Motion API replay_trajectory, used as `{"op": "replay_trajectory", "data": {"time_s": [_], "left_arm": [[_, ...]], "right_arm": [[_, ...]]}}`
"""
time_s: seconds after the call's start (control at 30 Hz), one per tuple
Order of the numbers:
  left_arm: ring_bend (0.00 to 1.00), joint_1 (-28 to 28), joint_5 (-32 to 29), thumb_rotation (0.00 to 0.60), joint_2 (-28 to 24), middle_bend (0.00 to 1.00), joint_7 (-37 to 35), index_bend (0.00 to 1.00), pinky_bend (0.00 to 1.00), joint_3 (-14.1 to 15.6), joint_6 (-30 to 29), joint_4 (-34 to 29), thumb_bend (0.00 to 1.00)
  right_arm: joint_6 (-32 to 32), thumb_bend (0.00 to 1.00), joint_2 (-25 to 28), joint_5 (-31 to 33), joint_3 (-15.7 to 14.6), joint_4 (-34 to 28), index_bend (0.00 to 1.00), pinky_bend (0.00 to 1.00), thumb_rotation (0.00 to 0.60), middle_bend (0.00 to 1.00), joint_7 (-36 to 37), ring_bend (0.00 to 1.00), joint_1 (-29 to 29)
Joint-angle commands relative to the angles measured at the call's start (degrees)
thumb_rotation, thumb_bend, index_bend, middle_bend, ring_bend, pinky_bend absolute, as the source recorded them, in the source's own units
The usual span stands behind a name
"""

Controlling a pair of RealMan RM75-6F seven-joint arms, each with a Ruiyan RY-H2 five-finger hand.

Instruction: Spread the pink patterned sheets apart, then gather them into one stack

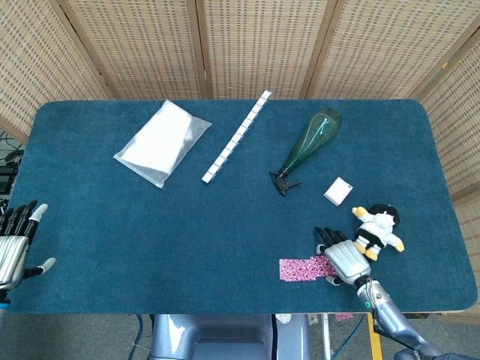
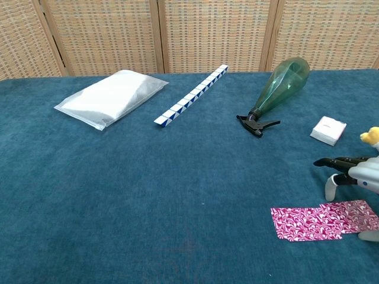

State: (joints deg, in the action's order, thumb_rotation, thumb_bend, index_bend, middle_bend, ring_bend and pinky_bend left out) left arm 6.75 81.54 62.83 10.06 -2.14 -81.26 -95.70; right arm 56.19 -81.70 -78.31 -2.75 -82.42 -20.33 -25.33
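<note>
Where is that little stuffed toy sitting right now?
In the head view, the stuffed toy lies near the table's front right corner, just right of the robot's right hand and in front of the small white box.

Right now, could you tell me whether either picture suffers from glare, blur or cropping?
Head view: sharp, evenly lit, no glare; left hand cut by the frame edge. Chest view: also sharp, soft shadows; right hand cropped at the right edge beside the pink patterned sheets.

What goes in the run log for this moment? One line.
right hand over sheets, fingers spread | left hand open, idle at table edge | sheets overlapping, unspread
</note>
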Motion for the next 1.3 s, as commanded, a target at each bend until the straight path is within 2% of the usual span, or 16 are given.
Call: {"op": "replay_trajectory", "data": {"time_s": [0.03,0.5,0.7,0.97,1.3], "left_arm": [[0.0,0.01,0.0,0.6,0.0,0.0,-0.01,0.0,0.0,-0.01,0.01,0.0,0.02],[0.0,0.03,-0.13,0.6,-0.03,0.0,0.13,0.0,0.0,-0.02,0.09,-0.11,0.02],[0.0,0.03,-0.18,0.6,-0.05,0.0,0.16,0.0,0.0,-0.03,0.13,-0.15,0.02],[0.0,0.02,-0.14,0.6,-0.05,0.0,0.08,0.0,0.0,-0.01,0.1,-0.11,0.02],[0.0,0.03,-0.14,0.6,-0.01,0.0,0.11,0.0,0.0,-0.04,0.07,-0.07,0.02]], "right_arm": [[0.0,0.65,0.0,-0.06,0.02,0.0,0.6,0.12,0.6,0.0,0.12,0.0,0.02],[-0.19,0.69,0.39,0.29,0.57,-0.14,0.63,0.12,0.6,0.0,0.73,0.0,-0.09],[-0.57,0.75,0.56,0.32,0.51,-0.32,0.63,0.12,0.6,0.0,0.68,0.0,-0.22],[-0.95,0.77,0.41,0.31,0.45,-0.53,0.63,0.12,0.6,0.0,0.56,0.0,-0.39],[-0.75,0.79,0.46,-0.2,0.27,-0.62,0.68,0.12,0.6,0.0,0.93,0.0,-0.32]]}}
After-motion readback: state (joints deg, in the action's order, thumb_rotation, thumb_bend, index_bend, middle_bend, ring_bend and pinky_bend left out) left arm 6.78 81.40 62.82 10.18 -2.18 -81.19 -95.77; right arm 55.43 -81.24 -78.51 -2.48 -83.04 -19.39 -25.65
